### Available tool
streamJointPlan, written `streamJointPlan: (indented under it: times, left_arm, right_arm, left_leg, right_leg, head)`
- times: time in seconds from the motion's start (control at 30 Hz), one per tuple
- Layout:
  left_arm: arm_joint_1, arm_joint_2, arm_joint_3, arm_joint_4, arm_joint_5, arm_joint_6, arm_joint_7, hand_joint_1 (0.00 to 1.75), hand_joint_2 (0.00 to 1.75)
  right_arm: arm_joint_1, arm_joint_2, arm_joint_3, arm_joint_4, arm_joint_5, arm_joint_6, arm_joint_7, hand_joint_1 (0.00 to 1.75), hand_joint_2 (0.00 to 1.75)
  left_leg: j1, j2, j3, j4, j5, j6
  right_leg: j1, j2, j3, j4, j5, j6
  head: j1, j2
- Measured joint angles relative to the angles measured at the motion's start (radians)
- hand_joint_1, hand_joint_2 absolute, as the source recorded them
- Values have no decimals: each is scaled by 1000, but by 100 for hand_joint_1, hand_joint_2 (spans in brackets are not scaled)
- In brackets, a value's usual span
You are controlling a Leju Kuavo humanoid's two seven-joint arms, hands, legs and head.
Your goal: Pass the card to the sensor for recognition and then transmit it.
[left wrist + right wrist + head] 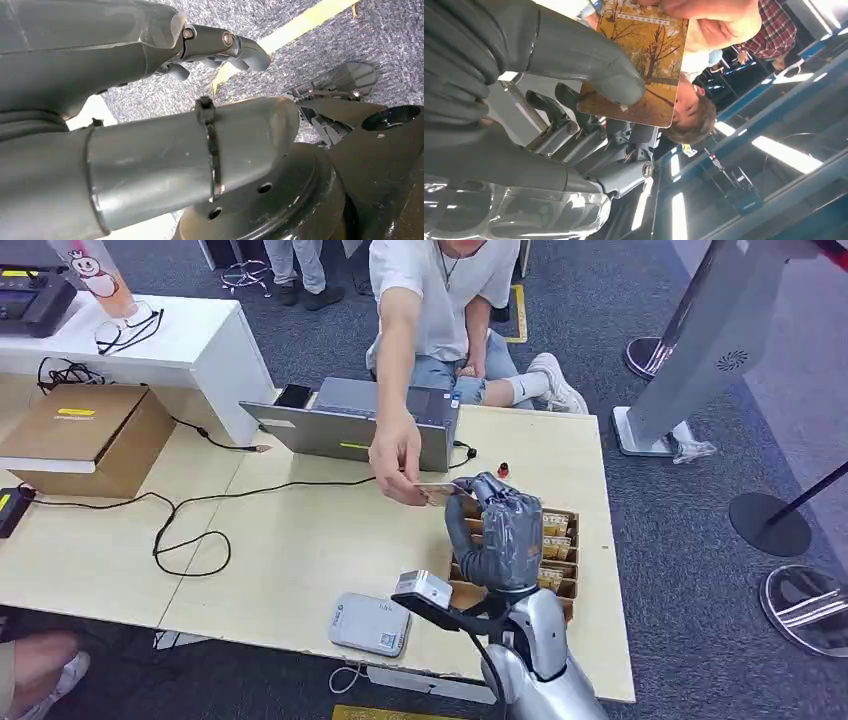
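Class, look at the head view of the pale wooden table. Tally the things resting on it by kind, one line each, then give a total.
Open grey laptop: 1
Brown cardboard box: 1
Flat grey-white card sensor: 1
Wooden slotted tray of cards: 1
Black looping cable: 1
Small red and black item: 1
Black phone: 1
Total: 7

The card (641,65), printed with orange autumn trees, sits pinched under the right hand's (505,530) thumb, a person's hand (397,455) gripping its far end.

The grey sensor (370,624) lies flat beside that hand's wrist.

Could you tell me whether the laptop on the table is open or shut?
Open: the laptop has its lid raised, the back toward the robot, while the person's hand reaches over it.
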Motion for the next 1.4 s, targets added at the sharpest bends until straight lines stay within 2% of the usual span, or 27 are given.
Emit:
streamJointPlan:
  times: [0.2,0.23,1.4]
  left_arm:
    - [0,0,-1,0,1,0,0,0,0]
    - [0,0,-1,0,1,0,0,0,0]
    - [0,0,-2,0,3,-1,1,0,0]
  right_arm:
    - [-1,0,2,1,-6,21,4,175,175]
    - [-1,0,2,1,-8,23,4,0,175]
    - [-1,0,18,1,2,41,13,0,175]
  left_leg:
    - [0,0,0,0,0,0]
    - [0,0,0,0,0,0]
    - [0,0,0,0,0,0]
  right_leg:
    - [0,0,0,0,0,0]
    - [0,0,0,0,0,0]
    - [0,0,0,0,0,0]
  head:
    - [0,0]
    - [0,0]
    - [0,0]
